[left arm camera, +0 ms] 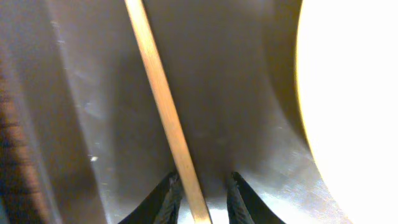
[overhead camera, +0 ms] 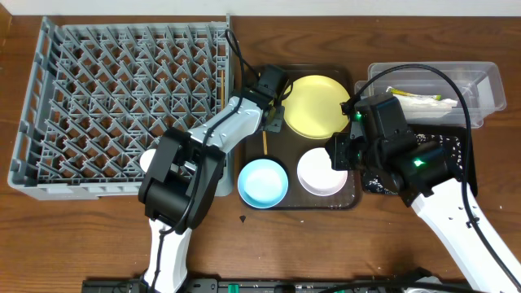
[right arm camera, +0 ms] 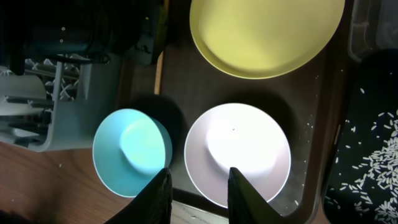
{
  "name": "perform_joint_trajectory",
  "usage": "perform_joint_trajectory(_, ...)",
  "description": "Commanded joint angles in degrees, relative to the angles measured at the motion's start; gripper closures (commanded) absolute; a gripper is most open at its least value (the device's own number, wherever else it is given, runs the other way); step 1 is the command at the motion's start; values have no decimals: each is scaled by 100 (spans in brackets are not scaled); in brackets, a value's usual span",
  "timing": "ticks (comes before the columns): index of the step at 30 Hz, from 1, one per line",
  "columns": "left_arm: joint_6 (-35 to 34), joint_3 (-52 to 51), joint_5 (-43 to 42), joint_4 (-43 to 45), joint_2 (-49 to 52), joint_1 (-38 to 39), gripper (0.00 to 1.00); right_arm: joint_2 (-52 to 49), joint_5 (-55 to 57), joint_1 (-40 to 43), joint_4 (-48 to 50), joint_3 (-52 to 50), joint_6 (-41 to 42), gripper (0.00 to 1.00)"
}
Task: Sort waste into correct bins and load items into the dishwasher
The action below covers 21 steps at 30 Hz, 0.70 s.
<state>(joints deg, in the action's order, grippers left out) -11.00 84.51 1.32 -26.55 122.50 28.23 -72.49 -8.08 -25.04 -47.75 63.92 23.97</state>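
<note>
Tabletop (overhead camera: 81,240) of brown wood, dark tray (overhead camera: 286,148), grey dish rack (overhead camera: 122,98)

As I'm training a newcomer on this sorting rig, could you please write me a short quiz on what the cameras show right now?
1. True or false: the yellow plate already stands in the dish rack.
2. What runs between the open jaws of the left gripper? A) a spoon B) a chopstick C) a straw
3. Fill the gap: the rice scraps lie in the ___ tray.

Key: 1 false, it lies on the brown tray; 2 B; 3 black, that is the black tray.
</note>
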Motion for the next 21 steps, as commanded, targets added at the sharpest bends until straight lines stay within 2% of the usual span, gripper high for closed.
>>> perform_joint_trajectory(1, -48, -26, -350, -76, 299, -7, 81, -28, 7, -55, -11, -44, 87, 73)
perform_joint_trajectory(2, -48, -26, -352, -76, 299, -7, 89, -28, 7, -55, -15, -44, 87, 74)
perform_joint_trajectory(3, -46, -26, -350, -74, 299, -7, 92, -28, 7, -55, -24, -44, 87, 74)
perform_joint_trajectory(9, -42, 133, -350, -291, -72, -168, 92, -28, 9, -55, -96, -44, 87, 76)
perform_joint_trajectory(16, -44, 452, -289, -1165, -2017, -431, 92, -28, 7, -55, -101, -44, 87, 76)
perform_joint_trajectory(21, -46, 448, 501, -1816, -2439, -691, 92, -28, 9, -55, -46, -44, 87, 76)
